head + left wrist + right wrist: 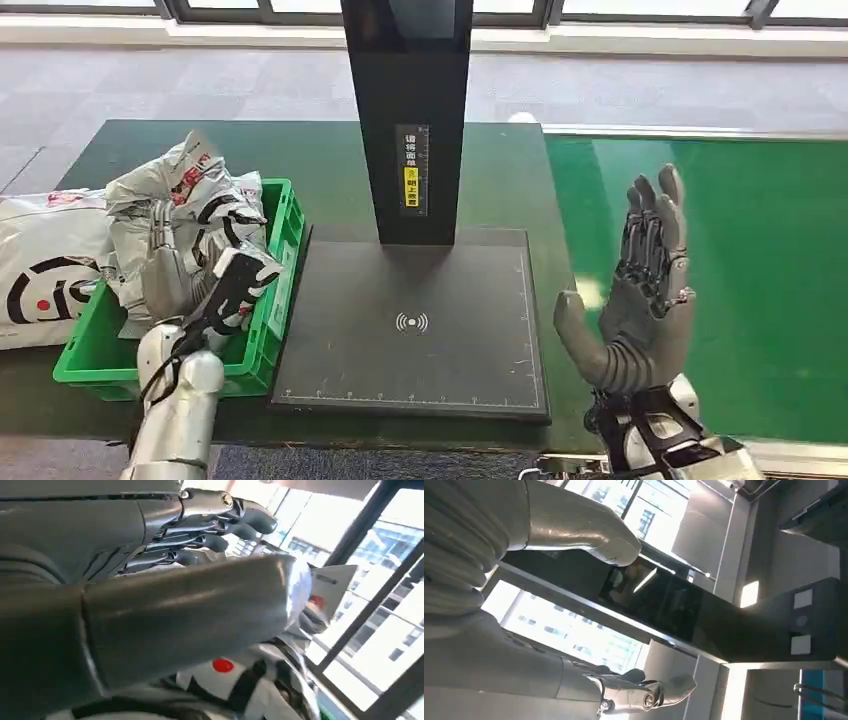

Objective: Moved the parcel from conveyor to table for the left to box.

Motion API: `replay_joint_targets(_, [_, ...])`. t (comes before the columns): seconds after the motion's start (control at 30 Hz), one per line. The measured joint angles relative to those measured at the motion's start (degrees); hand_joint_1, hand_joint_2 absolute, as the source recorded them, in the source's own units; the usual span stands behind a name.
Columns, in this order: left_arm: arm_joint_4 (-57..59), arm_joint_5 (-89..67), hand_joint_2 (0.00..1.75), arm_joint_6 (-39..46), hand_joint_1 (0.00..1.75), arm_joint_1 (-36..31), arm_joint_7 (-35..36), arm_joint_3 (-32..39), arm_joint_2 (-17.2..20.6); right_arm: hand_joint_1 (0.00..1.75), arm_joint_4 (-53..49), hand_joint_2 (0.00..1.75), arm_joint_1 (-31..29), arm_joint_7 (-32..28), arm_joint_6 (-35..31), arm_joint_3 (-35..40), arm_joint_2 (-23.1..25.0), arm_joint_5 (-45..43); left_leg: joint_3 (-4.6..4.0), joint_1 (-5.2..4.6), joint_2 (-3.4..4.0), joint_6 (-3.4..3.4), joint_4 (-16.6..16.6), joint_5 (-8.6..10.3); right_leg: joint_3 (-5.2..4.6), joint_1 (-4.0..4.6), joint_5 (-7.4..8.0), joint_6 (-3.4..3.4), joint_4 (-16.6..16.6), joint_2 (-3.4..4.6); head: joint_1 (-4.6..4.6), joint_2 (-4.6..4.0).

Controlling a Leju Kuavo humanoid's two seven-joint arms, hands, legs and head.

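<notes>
A crumpled silver-white parcel (190, 215) — black and red markings — sits heaped in the green box (270, 330) on the table's left.

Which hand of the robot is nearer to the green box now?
The left. The left hand is moving, open, above the grey parcels inside the green box; the right hand is raised, open, over the green conveyor, across the black scanner plate.
</notes>
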Motion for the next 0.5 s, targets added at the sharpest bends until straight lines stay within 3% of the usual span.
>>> replay_joint_targets(0.5, [-7.3, 0.5, 0.0, -0.4, 0.0, 4.2, 0.6, -3.1, -1.4, 0.0, -0.1, 1.75, -0.1, 0.0, 1.2, 0.3, 0.0, 0.5, -0.02, 0.05, -0.01, -0.02, 0.0, 0.02, 0.0, 0.05, 0.01, -0.02, 0.0, -0.03, 0.0, 0.0])
